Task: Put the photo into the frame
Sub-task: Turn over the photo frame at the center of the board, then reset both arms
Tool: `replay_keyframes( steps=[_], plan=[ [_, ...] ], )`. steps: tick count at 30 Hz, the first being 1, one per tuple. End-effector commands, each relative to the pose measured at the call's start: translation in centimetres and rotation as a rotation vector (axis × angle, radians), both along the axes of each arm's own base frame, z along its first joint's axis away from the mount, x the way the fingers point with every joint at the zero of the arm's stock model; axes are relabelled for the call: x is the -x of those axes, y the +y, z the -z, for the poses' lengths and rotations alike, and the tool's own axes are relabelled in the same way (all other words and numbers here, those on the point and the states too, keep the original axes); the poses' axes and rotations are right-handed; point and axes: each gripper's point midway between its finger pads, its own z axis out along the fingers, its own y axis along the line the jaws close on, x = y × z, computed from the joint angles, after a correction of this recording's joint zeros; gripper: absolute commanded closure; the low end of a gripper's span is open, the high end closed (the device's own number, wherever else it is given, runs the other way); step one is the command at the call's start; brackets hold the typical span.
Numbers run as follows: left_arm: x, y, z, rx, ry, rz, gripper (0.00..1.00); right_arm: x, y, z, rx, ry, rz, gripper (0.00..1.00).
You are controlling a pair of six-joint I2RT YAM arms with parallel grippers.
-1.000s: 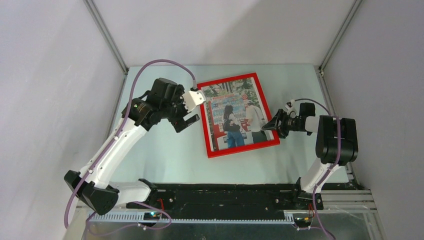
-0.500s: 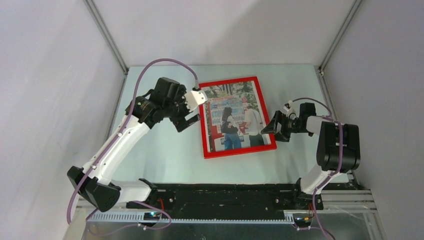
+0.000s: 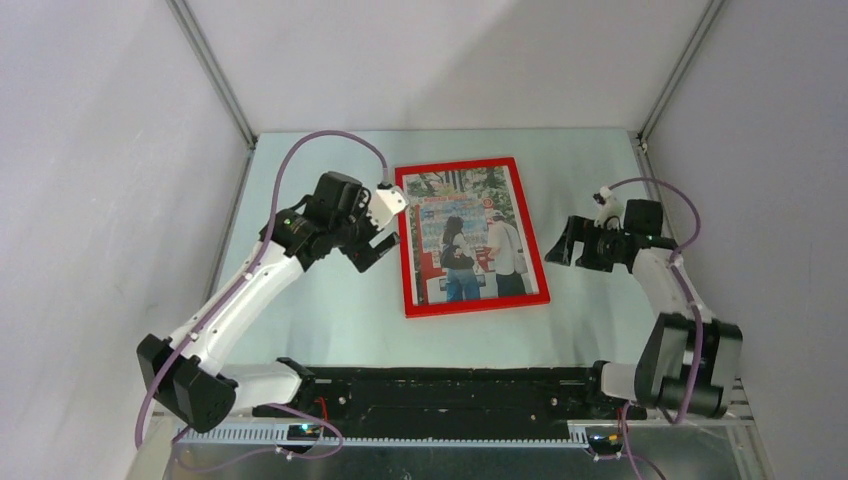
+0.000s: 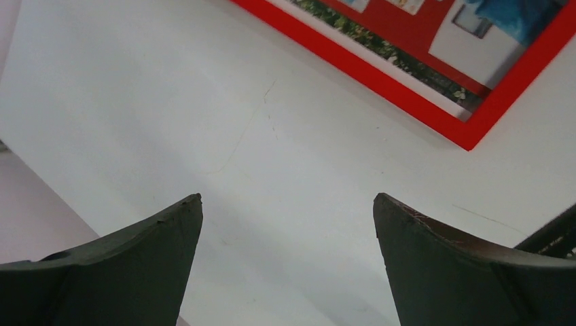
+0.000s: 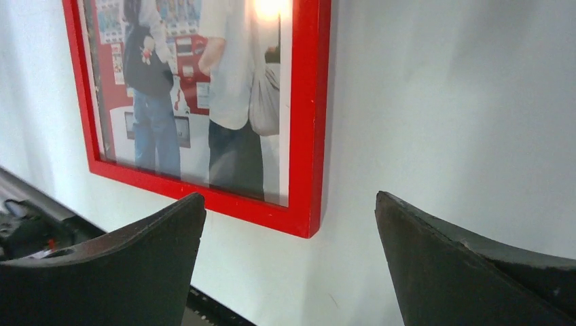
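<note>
The red frame (image 3: 475,304) lies flat on the pale table, front up, with the photo (image 3: 468,235) of two people at a vending machine showing inside it. My left gripper (image 3: 384,228) hovers open just off the frame's left edge; its wrist view shows bare table between the fingers (image 4: 287,204) and a corner of the frame (image 4: 380,71) above. My right gripper (image 3: 562,245) stands open a short way right of the frame's right edge, touching nothing. In its wrist view the frame's near corner (image 5: 309,136) and the photo (image 5: 231,81) lie ahead of the open gripper (image 5: 291,200).
A black rail (image 3: 450,390) with the arm bases runs along the near edge. Grey enclosure walls (image 3: 100,200) with metal posts close in the table left, right and behind. Purple cables loop over both arms.
The right gripper has opened and pulled back to the right, away from the frame's edge. The frame has turned from tilted to nearly square. The left gripper has drifted slightly down-left.
</note>
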Motion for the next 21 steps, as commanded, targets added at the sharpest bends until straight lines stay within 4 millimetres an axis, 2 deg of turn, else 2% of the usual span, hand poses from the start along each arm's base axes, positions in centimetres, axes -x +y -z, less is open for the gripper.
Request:
replay_keyframes(
  steps=[1,5,6,7,8,9,12,15,17,21],
  plan=[
    [-2.1,1.7,-2.3,0.119,-0.165,-0.190,0.00,-1.5,-1.9,-5.5,0.146,-0.254,0.025,0.01],
    [-2.7,4.1,-2.9,0.212,-0.237,-0.332,0.00,-1.6,-2.8,-9.7,0.222,-0.425,0.067,0.01],
    [-2.4,4.5,-3.6,0.253,-0.262,-0.364,0.00,-1.6,-3.1,-10.3,0.240,-0.448,0.077,0.01],
    [-2.7,5.6,-3.5,0.272,-0.280,-0.407,0.00,-1.3,-3.1,-11.2,0.252,-0.484,0.084,0.01],
    [-2.7,6.1,-4.7,0.323,-0.321,-0.441,0.00,-1.2,-3.3,-12.1,0.264,-0.516,0.094,0.01],
    [-2.4,7.4,-4.8,0.359,-0.342,-0.499,0.00,-1.1,-3.3,-12.5,0.269,-0.530,0.099,0.01],
    [-2.3,9.6,-6.3,0.454,-0.432,-0.595,0.00,-0.7,-3.3,-14.2,0.272,-0.592,0.120,0.01],
    [-1.3,11.5,-6.9,0.526,-0.500,-0.679,0.00,-0.7,-3.4,-15.2,0.279,-0.629,0.137,0.01],
    [-1.0,12.2,-7.6,0.555,-0.541,-0.706,0.00,-0.7,-3.4,-15.6,0.281,-0.644,0.138,0.01],
    [-1.0,13.0,-7.5,0.578,-0.565,-0.755,0.00,-0.7,-3.8,-15.6,0.304,-0.645,0.155,0.01]
  ],
)
